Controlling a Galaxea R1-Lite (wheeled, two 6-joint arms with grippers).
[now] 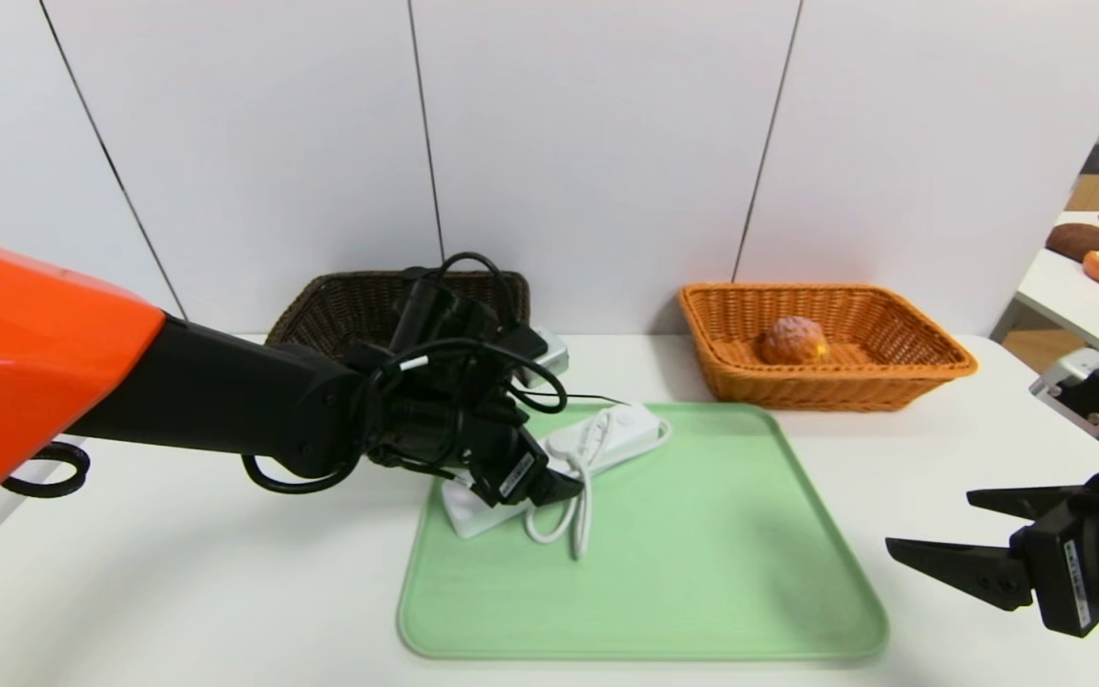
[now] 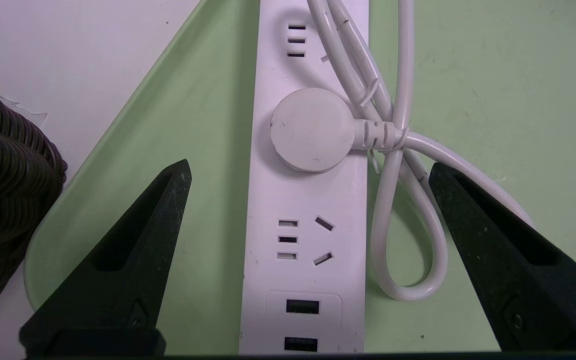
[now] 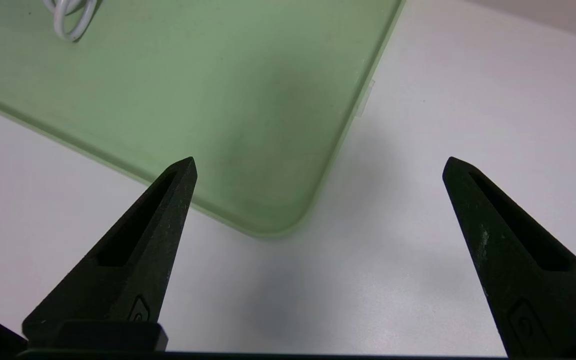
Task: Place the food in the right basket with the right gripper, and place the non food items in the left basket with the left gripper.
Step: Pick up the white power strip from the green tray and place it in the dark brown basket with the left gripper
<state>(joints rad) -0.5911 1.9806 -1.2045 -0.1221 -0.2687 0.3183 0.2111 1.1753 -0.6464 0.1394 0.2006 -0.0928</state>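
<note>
Our left gripper point(image 2: 308, 172) hangs over the power strip point(image 2: 305, 210), jaws spread wide, one finger to either side of its long white body and neither touching it. The strip lies flat on the green tray point(image 1: 702, 553), its plug point(image 2: 312, 130) seated just ahead of the jaws and its tied cord point(image 2: 393, 150) looping beside one finger. We judge the strip rigid, light and smooth-sided, so the bare stretch below the plug looks best to pinch; the limp cord may dangle and snag the dark brown basket point(image 1: 349, 301) nearby. Our right gripper point(image 1: 955, 534) idles with jaws open off the tray's corner. The bun point(image 1: 794, 341) sits in the orange basket point(image 1: 931, 358).
</note>
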